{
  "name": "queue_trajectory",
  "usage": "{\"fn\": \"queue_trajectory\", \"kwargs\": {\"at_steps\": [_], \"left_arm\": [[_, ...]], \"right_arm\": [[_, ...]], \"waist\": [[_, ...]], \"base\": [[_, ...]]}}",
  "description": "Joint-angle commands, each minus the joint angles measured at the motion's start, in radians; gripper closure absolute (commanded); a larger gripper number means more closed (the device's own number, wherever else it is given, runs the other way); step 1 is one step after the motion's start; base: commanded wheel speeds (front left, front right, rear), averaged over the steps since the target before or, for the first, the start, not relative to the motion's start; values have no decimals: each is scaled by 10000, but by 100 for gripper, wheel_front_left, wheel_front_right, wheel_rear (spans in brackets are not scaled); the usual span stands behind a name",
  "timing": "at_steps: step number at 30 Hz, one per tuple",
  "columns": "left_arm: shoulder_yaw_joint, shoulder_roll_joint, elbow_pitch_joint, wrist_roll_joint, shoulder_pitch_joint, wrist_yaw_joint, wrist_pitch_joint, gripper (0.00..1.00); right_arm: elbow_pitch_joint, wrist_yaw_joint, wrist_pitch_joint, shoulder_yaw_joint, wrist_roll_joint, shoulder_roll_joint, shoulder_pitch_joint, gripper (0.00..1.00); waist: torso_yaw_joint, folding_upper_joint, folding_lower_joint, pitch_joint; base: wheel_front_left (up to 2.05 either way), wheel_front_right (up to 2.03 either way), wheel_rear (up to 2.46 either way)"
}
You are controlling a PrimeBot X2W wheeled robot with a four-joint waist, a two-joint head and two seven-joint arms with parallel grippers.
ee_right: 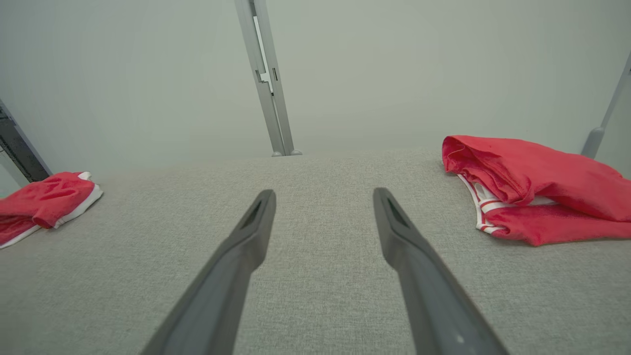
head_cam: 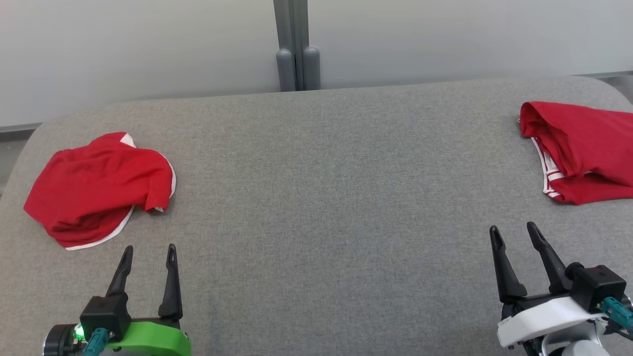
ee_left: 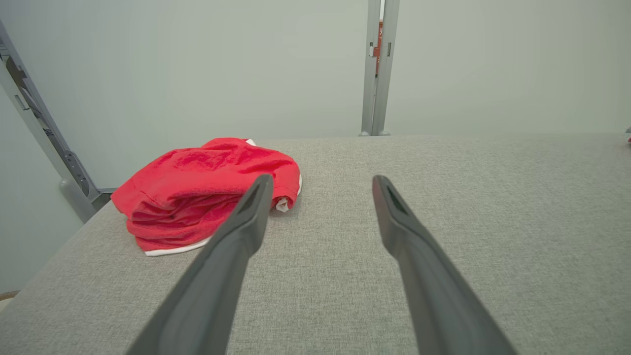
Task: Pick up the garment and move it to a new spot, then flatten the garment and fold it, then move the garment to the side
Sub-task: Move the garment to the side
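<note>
The left gripper [head_cam: 151, 246], two long dark fingers on a bright green mount, is being held released at the lower left of the head view. Its jaws are being spread wide, with nothing being grasped between them. The right gripper [head_cam: 513, 227], on a white mount, is being held in the same released state at the lower right, its fingers being pointed up that view with a slight lean to the left.

Both grippers are being shown over the near part of a grey woven-fabric table top with rounded corners [head_cam: 316, 207]. The fingertips are not touching it.

A crumpled red cloth garment with white edging [head_cam: 99, 190] is being seen heaped at the table's left end, just ahead of the left gripper and a little to its left, near the fingertips but apart from them. In the left wrist view this heap [ee_left: 197, 195] is being partly overlapped by one dark finger [ee_left: 246, 222].

A second red cloth garment with a white-striped band [head_cam: 578, 143] is being seen loosely doubled over at the far right end, ahead and to the right of the right gripper, and is being cut off by the head view's right edge. The two garments are lying well apart. Which one the task concerns cannot be told.

Beyond the table's far edge, a pale plain wall [head_cam: 148, 44] is being divided by a grey upright metal post [head_cam: 295, 44].
</note>
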Motion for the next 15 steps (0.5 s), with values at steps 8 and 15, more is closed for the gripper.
{"fn": "queue_trajectory", "kwargs": {"at_steps": [8, 15], "left_arm": [[52, -54, 169, 4, 183, -10, 3, 0], [128, -65, 247, 25, 242, -46, 2, 0]], "right_arm": [[-96, -19, -29, -166, -201, 463, 656, 0], [-38, -19, -29, -260, -308, 722, 793, 0]], "waist": [[276, 0, 1, -435], [368, 0, 1, -512]], "base": [[0, 0, 0], [0, 0, 0]]}}
